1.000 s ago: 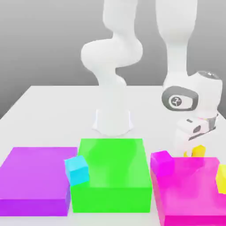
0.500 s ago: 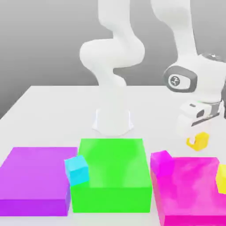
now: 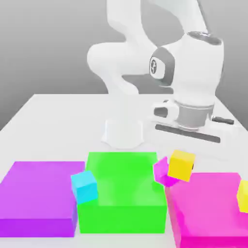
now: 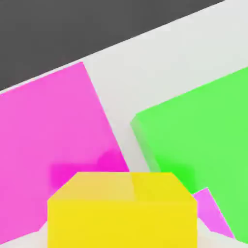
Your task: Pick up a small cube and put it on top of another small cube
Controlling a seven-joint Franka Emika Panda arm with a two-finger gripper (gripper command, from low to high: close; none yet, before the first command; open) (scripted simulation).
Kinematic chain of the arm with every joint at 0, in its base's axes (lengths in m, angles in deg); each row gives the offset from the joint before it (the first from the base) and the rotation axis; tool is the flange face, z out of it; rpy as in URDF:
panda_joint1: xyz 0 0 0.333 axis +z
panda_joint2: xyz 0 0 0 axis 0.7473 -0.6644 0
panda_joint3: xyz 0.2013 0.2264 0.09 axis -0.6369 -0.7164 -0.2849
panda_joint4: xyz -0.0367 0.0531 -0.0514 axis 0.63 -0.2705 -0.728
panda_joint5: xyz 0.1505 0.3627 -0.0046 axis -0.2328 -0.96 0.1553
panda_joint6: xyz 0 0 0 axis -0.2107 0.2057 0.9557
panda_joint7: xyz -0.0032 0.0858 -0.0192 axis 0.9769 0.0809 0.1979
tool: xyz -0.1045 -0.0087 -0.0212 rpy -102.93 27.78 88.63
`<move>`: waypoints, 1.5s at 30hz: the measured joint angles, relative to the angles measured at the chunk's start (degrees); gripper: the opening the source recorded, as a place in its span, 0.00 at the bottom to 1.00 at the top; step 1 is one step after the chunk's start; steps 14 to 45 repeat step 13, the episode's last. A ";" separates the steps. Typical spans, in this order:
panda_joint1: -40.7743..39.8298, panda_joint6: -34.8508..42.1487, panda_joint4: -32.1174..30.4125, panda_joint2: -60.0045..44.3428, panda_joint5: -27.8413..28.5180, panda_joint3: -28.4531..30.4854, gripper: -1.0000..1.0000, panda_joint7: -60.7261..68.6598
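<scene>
The small yellow cube (image 3: 181, 165) hangs in the air above the table, tilted, with my gripper (image 3: 183, 159) shut on it under the white hand. In the hand view the yellow cube (image 4: 121, 210) sits close in front of the camera. The small magenta-pink cube (image 3: 161, 173) stands just below and to the exterior view's left of the yellow one, partly hidden by it, in the gap between the green and magenta blocks. A pale pink corner of the magenta-pink cube (image 4: 211, 213) shows beside the yellow cube in the hand view.
Three big flat blocks line the table's front: purple (image 3: 38, 196), green (image 3: 123, 191) and magenta (image 3: 208, 213). A small cyan cube (image 3: 85, 186) leans between purple and green. Another yellow piece (image 3: 243, 196) sits at the magenta block's right edge. The arm's base (image 3: 123, 133) stands behind.
The yellow cube went from low by the magenta block's far edge up and to the exterior view's left, to just above the small magenta-pink cube. The hand swung round with it.
</scene>
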 joint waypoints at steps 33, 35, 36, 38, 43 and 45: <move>-14.11 0.43 1.38 -3.33 -2.99 10.46 1.00 -18.92; -14.11 0.43 1.38 -3.33 -2.99 10.46 1.00 -18.92; -14.11 0.43 1.38 -3.33 -2.99 10.46 1.00 -18.92; -14.11 0.43 1.38 -3.33 -2.99 10.46 1.00 -18.92; -14.11 0.43 1.38 -3.33 -2.99 10.46 1.00 -18.92; -14.11 0.43 1.38 -3.33 -2.99 10.46 1.00 -18.92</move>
